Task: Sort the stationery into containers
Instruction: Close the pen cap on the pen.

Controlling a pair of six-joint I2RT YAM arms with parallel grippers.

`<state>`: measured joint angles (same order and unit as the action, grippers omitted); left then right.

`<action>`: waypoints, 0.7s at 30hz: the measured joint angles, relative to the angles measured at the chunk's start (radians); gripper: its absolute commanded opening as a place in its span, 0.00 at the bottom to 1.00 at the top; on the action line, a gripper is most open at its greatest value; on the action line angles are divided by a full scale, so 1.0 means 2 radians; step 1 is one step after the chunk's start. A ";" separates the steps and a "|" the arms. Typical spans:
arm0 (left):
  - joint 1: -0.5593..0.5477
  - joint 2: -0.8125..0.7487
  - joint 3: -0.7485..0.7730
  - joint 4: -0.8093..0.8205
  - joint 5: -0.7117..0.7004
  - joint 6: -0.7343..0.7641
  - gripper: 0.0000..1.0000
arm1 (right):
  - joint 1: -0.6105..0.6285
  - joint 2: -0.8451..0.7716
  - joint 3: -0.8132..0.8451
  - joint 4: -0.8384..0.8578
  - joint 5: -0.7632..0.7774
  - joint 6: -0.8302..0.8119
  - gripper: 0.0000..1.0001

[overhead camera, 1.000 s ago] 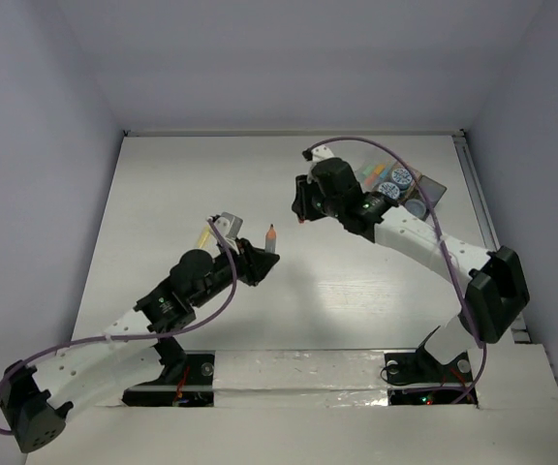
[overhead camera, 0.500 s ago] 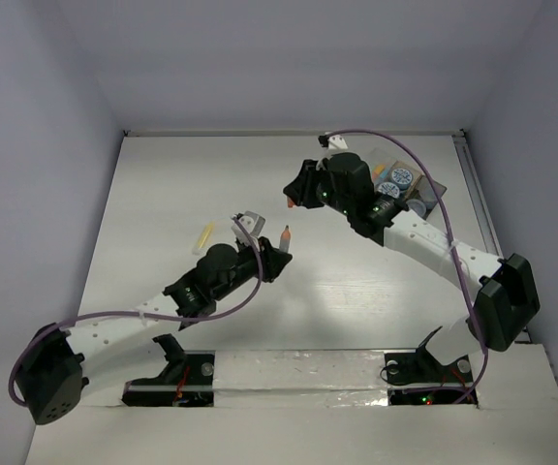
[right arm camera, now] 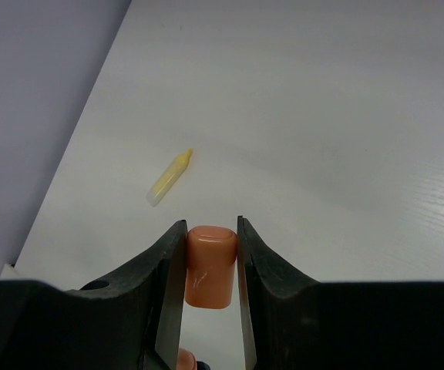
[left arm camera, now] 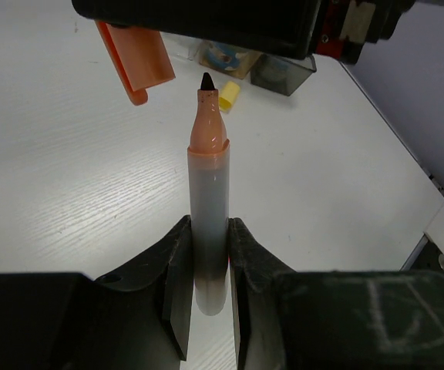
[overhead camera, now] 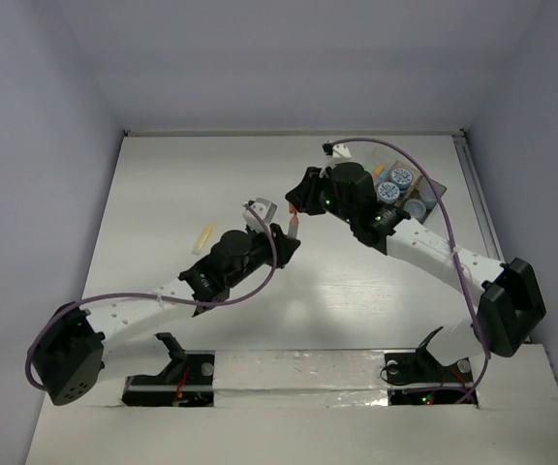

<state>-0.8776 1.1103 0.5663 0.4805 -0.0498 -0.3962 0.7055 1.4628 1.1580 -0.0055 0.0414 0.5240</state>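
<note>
Over the last second I had brought both arms in toward the middle of the surface (overhead camera: 182,194). The two halves of one pen, which had been apart, now nearly met. My left fingers (left arm camera: 183,262) were closed firmly on the grey barrel of an uncapped marker (left arm camera: 209,208), gripping its lower part. It stood upright with its orange neck and dark tip pointing away from the wrist. My right fingers (right arm camera: 177,266) were pinched on the matching orange cap (right arm camera: 209,266), which filled the narrow gap between them.

I took this to mean I was capping the pen before sorting it, and that the step was close but not done. In the left wrist view the cap hung just above and to the left of the tip. It was near but not touching, and nothing was seated. I could not tell whether its open end faced the tip squarely. The next move seemed to call for a small sideways correction and then a straight push along the barrel.

A yellow stick (right arm camera: 169,177) lay loose on the surface beyond the cap, well clear of both arms. The dark tray (overhead camera: 436,189), with jars (overhead camera: 400,179) in it, sat at the far right behind my right arm.
</note>
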 measured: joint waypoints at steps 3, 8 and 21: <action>0.004 0.009 0.002 0.005 0.000 0.000 0.00 | 0.003 -0.006 -0.011 0.008 0.006 0.000 0.01; 0.006 0.025 0.003 0.005 0.004 0.000 0.00 | 0.006 -0.008 -0.014 0.008 0.018 0.000 0.01; 0.006 0.034 0.003 0.008 0.010 0.000 0.00 | 0.007 -0.008 -0.014 0.008 0.047 -0.004 0.02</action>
<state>-0.8665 1.1782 0.5720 0.4965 -0.0303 -0.3962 0.7197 1.4464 1.1305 0.0101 0.1352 0.5159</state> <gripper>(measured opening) 0.166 0.340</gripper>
